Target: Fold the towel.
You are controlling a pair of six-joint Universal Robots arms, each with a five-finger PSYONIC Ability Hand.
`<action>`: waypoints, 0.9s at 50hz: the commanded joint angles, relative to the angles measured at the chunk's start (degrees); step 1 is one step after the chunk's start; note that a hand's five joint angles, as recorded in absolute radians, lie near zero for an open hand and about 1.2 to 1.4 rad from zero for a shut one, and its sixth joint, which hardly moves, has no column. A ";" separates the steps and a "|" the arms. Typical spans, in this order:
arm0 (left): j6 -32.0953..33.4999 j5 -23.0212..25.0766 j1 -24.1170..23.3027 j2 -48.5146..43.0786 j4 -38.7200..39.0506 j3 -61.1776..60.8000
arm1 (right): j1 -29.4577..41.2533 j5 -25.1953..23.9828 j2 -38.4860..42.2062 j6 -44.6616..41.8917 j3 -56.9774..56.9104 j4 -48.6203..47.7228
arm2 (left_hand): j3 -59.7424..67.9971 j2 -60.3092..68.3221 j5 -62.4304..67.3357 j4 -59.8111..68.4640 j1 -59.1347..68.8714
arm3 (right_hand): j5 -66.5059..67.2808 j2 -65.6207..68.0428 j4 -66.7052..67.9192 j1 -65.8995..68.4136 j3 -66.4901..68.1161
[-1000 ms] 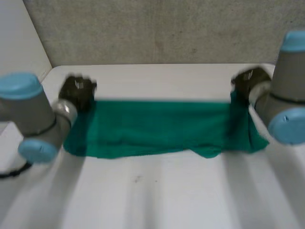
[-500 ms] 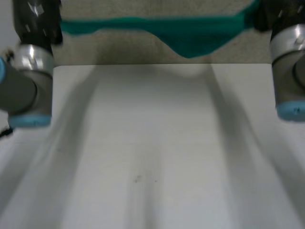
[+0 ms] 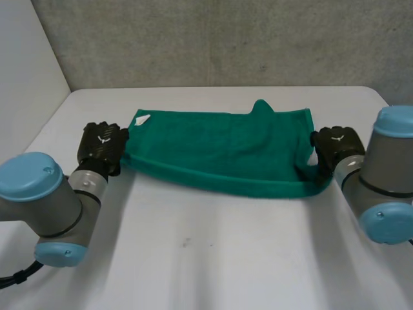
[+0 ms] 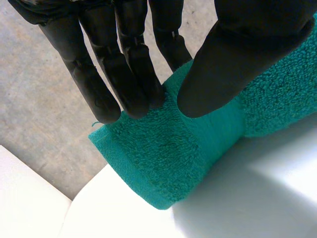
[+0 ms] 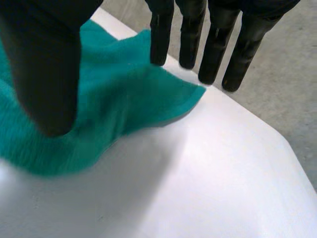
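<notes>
Towel (image 3: 219,152) is lying spread out on the table (image 3: 213,258), near edge still raised. Left hand (image 3: 102,145) pinches its end corner between straight fingers and thumb; right hand (image 3: 335,147) at the other end looks slack, thumb and fingers apart. I'd lay that left corner down flat before letting go.

Green terry towel (image 3: 219,152) lay across the middle of the white table (image 3: 206,258) as a long strip running left to right. It looked spread out, with the near edge raised and sagging between the hands. A small white tag (image 3: 142,119) sat at the far left corner. A small peak of cloth stuck up on the far edge, right of middle. The surface was mostly flat and the right end was rumpled.
</notes>
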 commanded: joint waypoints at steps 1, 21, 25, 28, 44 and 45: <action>-0.38 0.01 -0.24 2.13 -1.14 -0.97 | -1.68 -0.76 -7.43 -0.50 3.57 0.97 | 11.62 11.36 14.22 11.57 14.09 | -4.95 -4.87 -4.87 -1.79 -4.71; -0.38 -0.08 -0.33 5.02 -2.28 -1.24 | -2.38 -8.14 -14.12 -24.77 15.70 0.88 | 11.62 11.36 14.22 11.57 14.09 | -3.44 -3.36 -3.35 -0.28 -3.20; -0.38 -0.08 -0.42 5.99 -3.42 -0.54 | -3.00 -8.32 -13.42 -18.37 16.31 0.88 | 11.62 11.36 14.22 11.57 14.09 | -2.26 -2.18 -2.18 0.90 -2.02; -0.29 0.10 -0.59 6.52 -4.65 1.48 | -4.67 -8.84 -12.28 -10.99 15.96 0.97 | 11.62 11.36 14.22 11.57 14.09 | -2.09 -2.01 -2.01 1.07 -1.85; -3.72 -0.08 -6.39 9.42 -20.56 19.59 | -3.97 -14.20 -6.91 13.11 14.03 0.88 | 11.62 11.36 14.22 11.57 14.09 | -4.28 -4.20 -4.19 -1.11 -4.04; -4.33 -0.08 -6.48 9.51 -21.00 20.46 | -3.71 -14.47 -6.91 13.90 14.03 0.88 | 11.62 11.36 14.22 11.57 14.09 | -4.44 -4.36 -4.36 -1.28 -4.21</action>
